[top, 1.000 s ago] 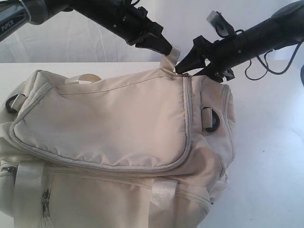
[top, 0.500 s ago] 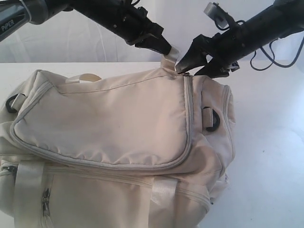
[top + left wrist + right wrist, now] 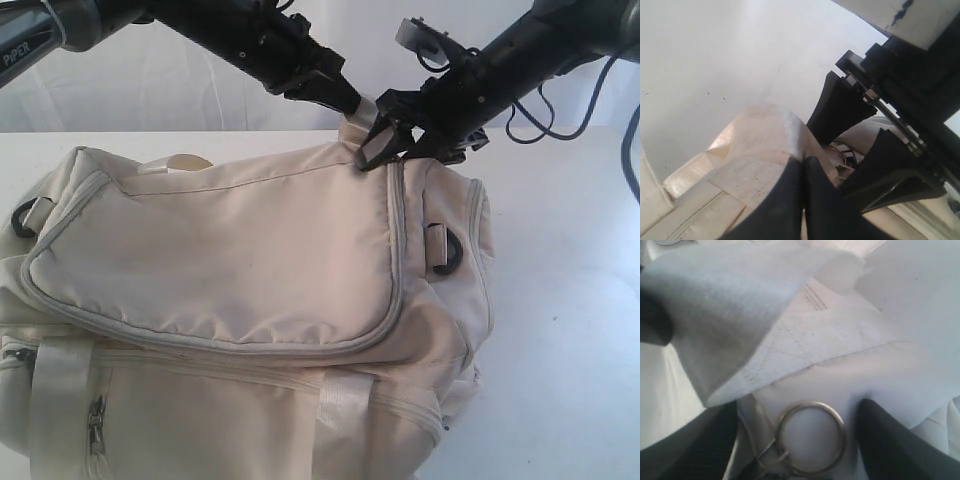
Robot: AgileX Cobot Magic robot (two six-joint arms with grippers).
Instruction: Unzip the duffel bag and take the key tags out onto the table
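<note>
The cream-white duffel bag [image 3: 230, 250] lies zipped on the white table [image 3: 560, 310] and fills the left and middle of the exterior view. My left gripper [image 3: 354, 102] [image 3: 804, 161] is shut on a white webbing tab [image 3: 362, 120] [image 3: 765, 132] at the bag's far top end. My right gripper [image 3: 385, 148] [image 3: 800, 435] is open right beside it, its black fingers [image 3: 892, 437] either side of the metal zipper pull ring [image 3: 811, 437] [image 3: 842, 152] without touching it. The grey zipper [image 3: 394, 215] runs down from there. The key tags are hidden.
Black D-rings sit on the bag's right end [image 3: 447, 256] and left end [image 3: 22, 218]. A shiny white handle strap [image 3: 345, 400] and a side-pocket zipper pull [image 3: 96, 420] are at the bag's near side. Bare table lies to the right of the bag.
My right gripper has turned a little in place at the bag's top end, close against the left gripper. The left gripper has held still on the tab.
</note>
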